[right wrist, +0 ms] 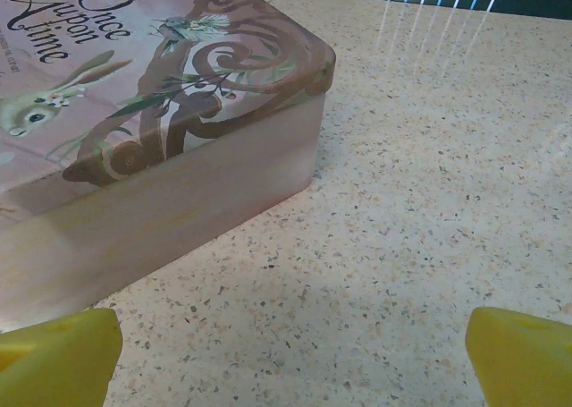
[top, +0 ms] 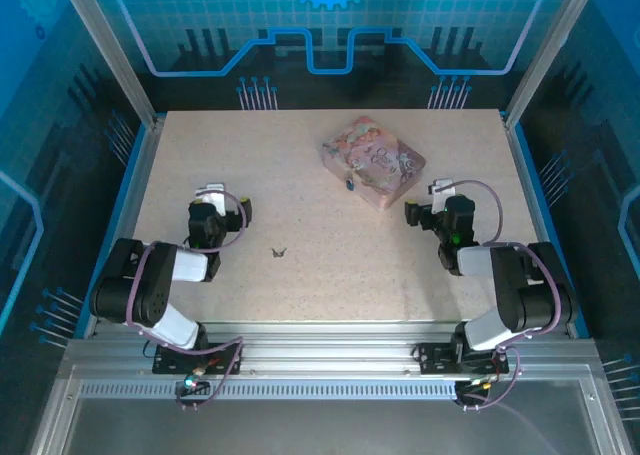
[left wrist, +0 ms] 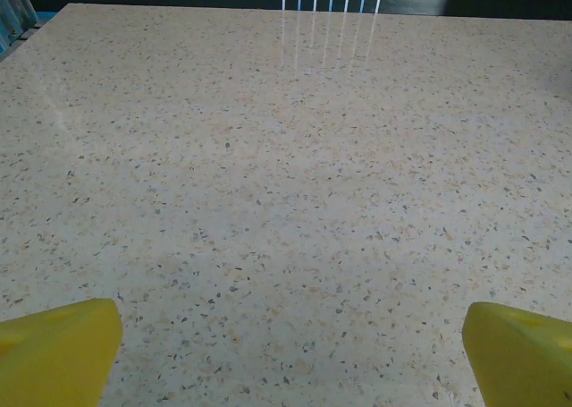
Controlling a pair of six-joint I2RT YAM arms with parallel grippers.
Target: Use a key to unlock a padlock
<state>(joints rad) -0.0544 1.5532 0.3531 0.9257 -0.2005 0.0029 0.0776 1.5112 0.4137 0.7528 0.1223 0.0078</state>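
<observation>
Between the yellow fingers (left wrist: 55, 346) of my left pincer (left wrist: 288, 353) nothing is lying but bare speckled table (left wrist: 286, 174). The jaws are standing spread wide and gripping nothing. My right pincer (right wrist: 290, 353) is gaping just as wide and is equally empty, hovering low with the pink box (right wrist: 152, 130) just to its far left, one rounded corner of the box pointing my way.

Moving outward, the key (top: 280, 251) is lying flat on the table to the right of my left pincer and a little nearer. It is well apart from both pincers and from the box. The padlock (top: 350, 185) is sitting against the near left side of the box, touching it. It is too small for me to tell which way its keyhole is facing.

As I am judging it, the step in hand is fetching the key, and my left pincer is the closer one for that. The key is thin and low, so I am planning to turn the wrist until the fingers are pointing straight down. Then I will be straddling the flared head, not the shaft, and lowering until the tips are almost brushing the table. Closing slowly matters, because a quick pinch is likely to skate the key sideways or tip it out of the grip. Leaving the shaft sticking out free should be making the later insertion easier. Meanwhile my right pincer is well placed to be moving toward the padlock and steadying it.
</observation>
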